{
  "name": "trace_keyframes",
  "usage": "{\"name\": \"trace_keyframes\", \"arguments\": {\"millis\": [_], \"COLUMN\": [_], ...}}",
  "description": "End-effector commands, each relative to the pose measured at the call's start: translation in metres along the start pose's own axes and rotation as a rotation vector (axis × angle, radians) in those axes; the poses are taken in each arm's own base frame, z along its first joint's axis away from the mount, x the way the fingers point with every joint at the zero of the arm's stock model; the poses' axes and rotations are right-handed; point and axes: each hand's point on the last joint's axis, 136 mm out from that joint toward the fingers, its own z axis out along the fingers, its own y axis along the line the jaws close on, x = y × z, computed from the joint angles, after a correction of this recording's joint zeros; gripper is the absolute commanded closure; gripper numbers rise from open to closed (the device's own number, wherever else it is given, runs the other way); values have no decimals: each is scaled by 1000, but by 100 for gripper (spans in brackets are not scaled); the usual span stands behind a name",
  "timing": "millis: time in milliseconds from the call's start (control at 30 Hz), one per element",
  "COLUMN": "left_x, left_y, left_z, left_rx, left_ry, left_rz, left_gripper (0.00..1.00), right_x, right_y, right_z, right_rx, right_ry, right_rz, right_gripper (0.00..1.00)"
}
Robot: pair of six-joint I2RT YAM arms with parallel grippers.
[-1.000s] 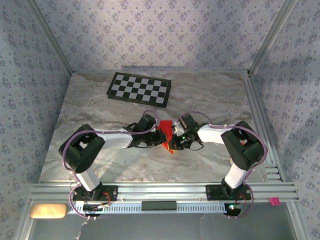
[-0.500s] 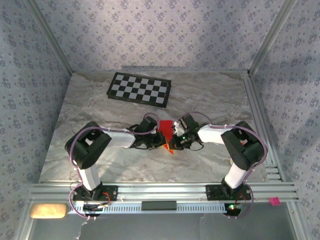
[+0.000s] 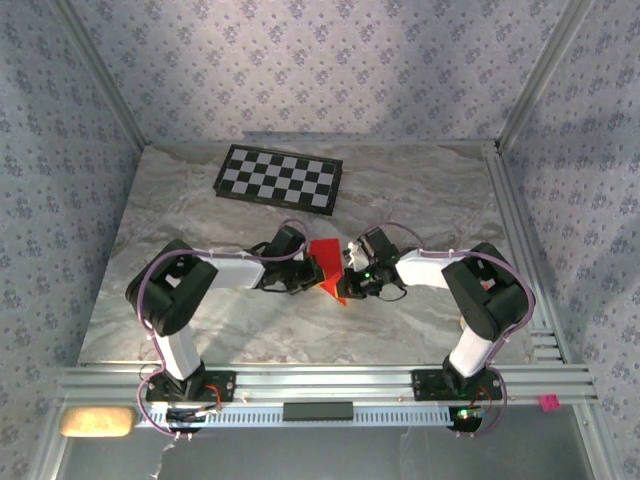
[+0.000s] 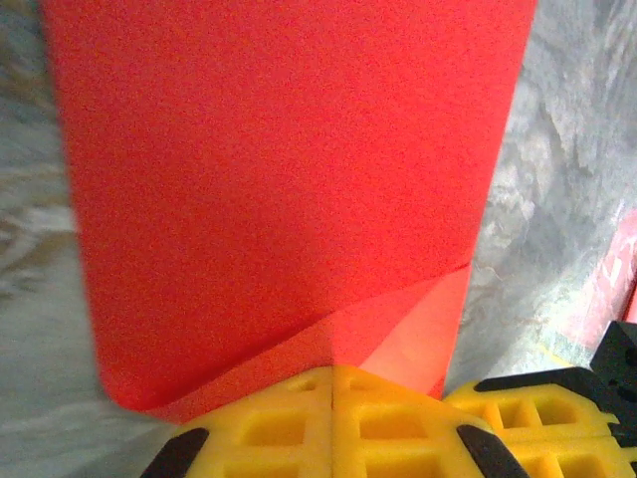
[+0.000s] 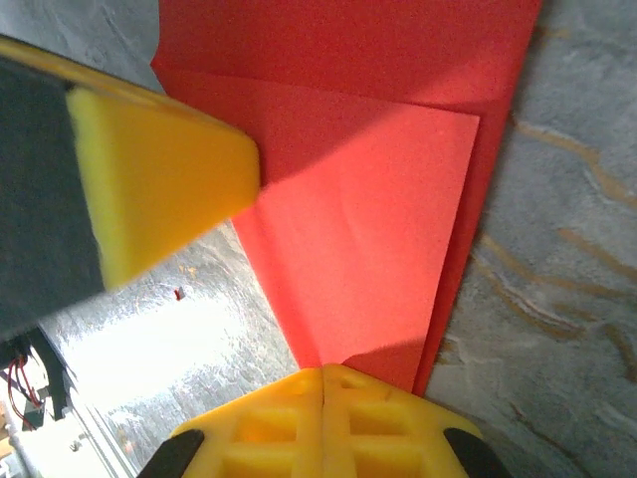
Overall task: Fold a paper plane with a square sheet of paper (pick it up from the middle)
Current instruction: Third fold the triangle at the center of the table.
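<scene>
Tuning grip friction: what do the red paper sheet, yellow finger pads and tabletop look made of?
Red paper sheet: thin matte paper, going by its sharp creases and flat overlapping layers. Finger pads: yellow, matte, with moulded square recesses; likely foam or soft rubber. Tabletop: grey marble pattern with a glossy glare patch; perhaps laminate or printed film.

Grey marbled worktop [image 3: 420, 190] is spanning the enclosure floor, with pale veining running across it and a soft glare showing left of centre. A black-and-white checkerboard [image 3: 279, 178] is lying flat on it toward the far edge, left of centre, sitting slightly askew with its right end angling nearer. An aluminium rail [image 3: 320, 382] is bordering the near edge.
</scene>
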Motion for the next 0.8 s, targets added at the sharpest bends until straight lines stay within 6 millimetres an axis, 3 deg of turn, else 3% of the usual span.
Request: {"name": "trace_keyframes", "arguments": {"millis": [0,300,467,767], "left_x": [-21,-32,-40,-42], "left_y": [37,56,55,0], "left_z": [-12,-24,-34,-54], "left_rx": [-142,-167,-150,-11], "left_ry": [-72,-102,-122,-160], "left_rz": [-36,-71,-75,15], "left_gripper": [92,92,91,86], "right_x": [35,36,36,31], "right_y": [-36,-35,-34,-29], "right_z": [1,1,1,1], "right_rx": [134,125,120,106], "right_ry": [90,96,95,86], "right_rz": [70,71,68,65], "right_gripper": [100,100,100,100]}}
